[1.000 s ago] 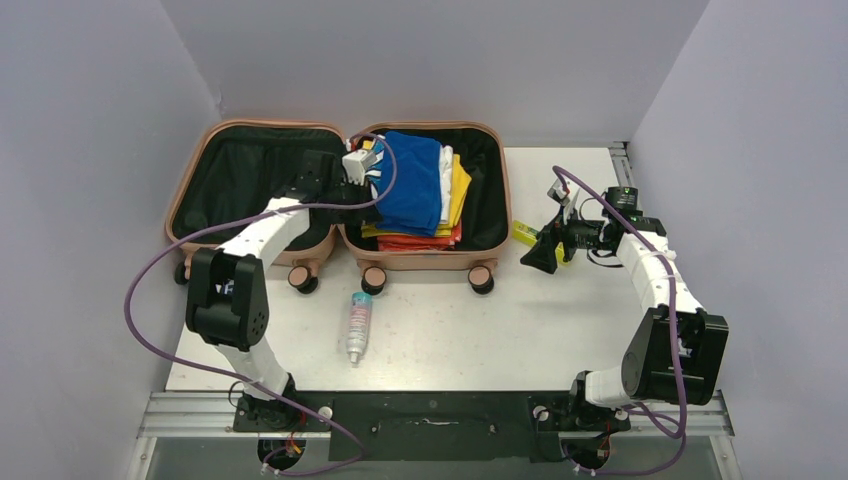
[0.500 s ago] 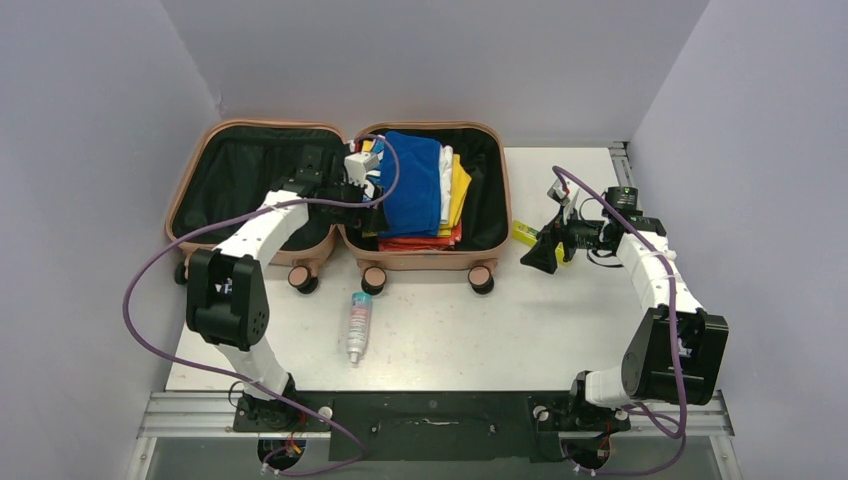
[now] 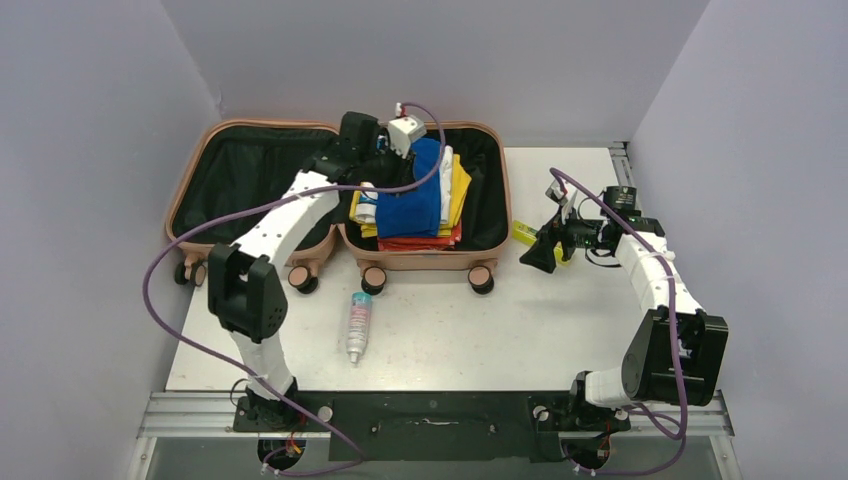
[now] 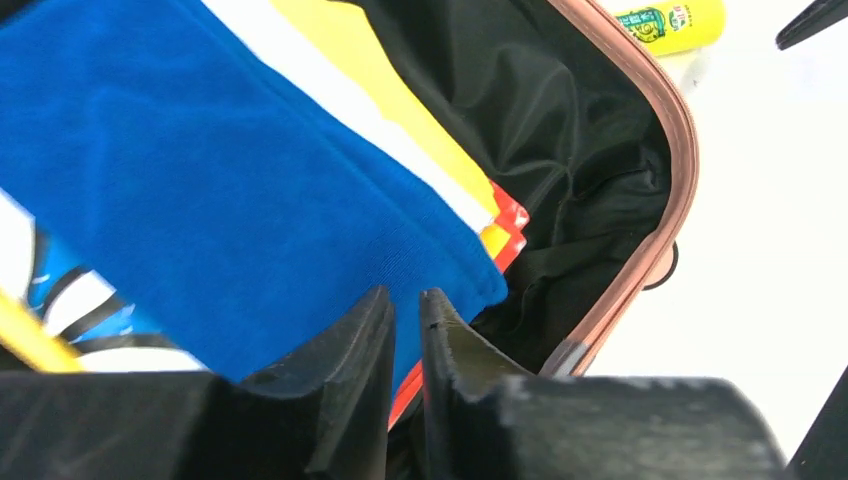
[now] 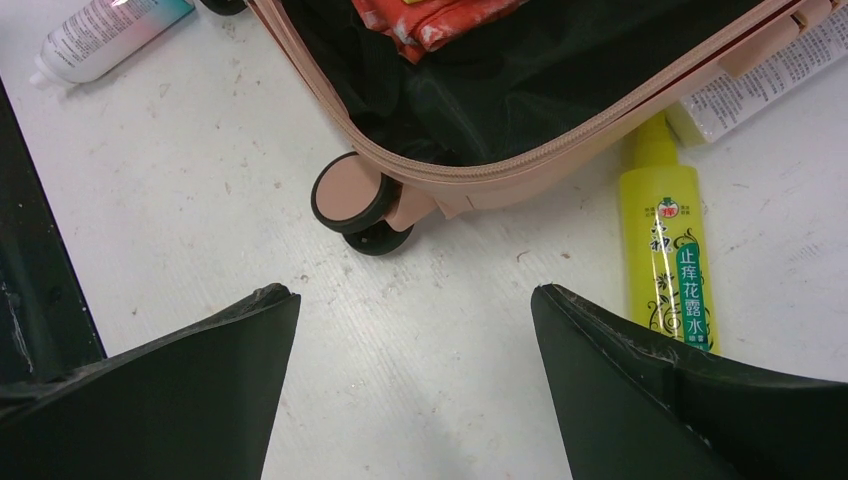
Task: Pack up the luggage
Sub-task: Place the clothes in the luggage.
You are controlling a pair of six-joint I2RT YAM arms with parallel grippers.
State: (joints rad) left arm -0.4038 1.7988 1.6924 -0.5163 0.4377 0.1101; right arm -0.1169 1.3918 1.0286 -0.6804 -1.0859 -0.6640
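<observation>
The salmon-pink luggage point(image 3: 205, 150) lies open at the back of the table, its left half showing bare black lining. The right half holds a stack of folded clothes with a blue cloth point(image 3: 410, 195) on top. My left gripper point(image 3: 385, 150) hovers over the back of that stack. In the left wrist view it point(image 4: 405, 295) is shut and empty, just above the blue cloth point(image 4: 200, 170) and near the pink rim point(image 4: 680, 130). My right gripper point(image 3: 540, 255) is open and empty over the table right of the luggage, and in the right wrist view it point(image 5: 415, 290) is near a caster wheel point(image 5: 350, 195).
A yellow bottle point(image 3: 524, 233) lies beside the luggage's right wall, close to my right gripper, and also shows in the right wrist view point(image 5: 665, 250). A white spray bottle point(image 3: 358, 325) lies in front of the luggage. A white printed packet point(image 5: 770, 70) lies by the yellow bottle.
My left arm has swung from the luggage's hinge line up and back-right over the clothes. A white and blue printed garment now shows at the stack's left. The right arm has not moved.
</observation>
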